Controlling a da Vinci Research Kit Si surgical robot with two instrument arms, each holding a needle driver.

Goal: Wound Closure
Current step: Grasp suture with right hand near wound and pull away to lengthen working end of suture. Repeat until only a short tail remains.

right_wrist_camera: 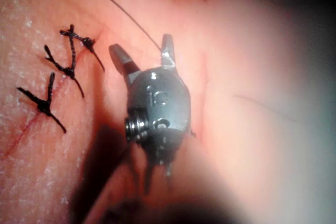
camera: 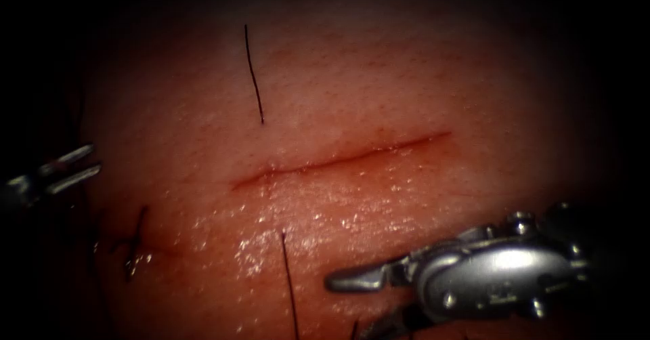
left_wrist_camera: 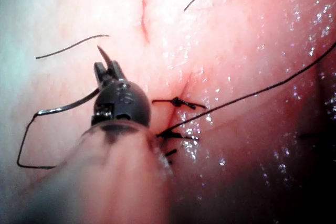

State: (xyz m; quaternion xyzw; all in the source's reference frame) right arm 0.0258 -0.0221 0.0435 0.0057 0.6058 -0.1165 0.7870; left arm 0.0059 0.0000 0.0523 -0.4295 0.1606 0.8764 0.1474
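Left end effector (left_wrist_camera: pixel 107 66) is pinching the needle (left_wrist_camera: pixel 71 106) near one end, off the tissue (camera: pixel 379 89) left of the cut (camera: pixel 338 157), thread (left_wrist_camera: pixel 252 94) trailing across the knots (left_wrist_camera: pixel 178 102), while the right end effector (right_wrist_camera: pixel 143 53) is hovering spread, holding nothing, lower right of the cut.

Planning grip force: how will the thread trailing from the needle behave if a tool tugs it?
Probably limp: thread sags in a loose loop behind the needle, held near its tip by the left tool, outside the tissue. Likely slippery; tissue glistens. Right tool open, empty.
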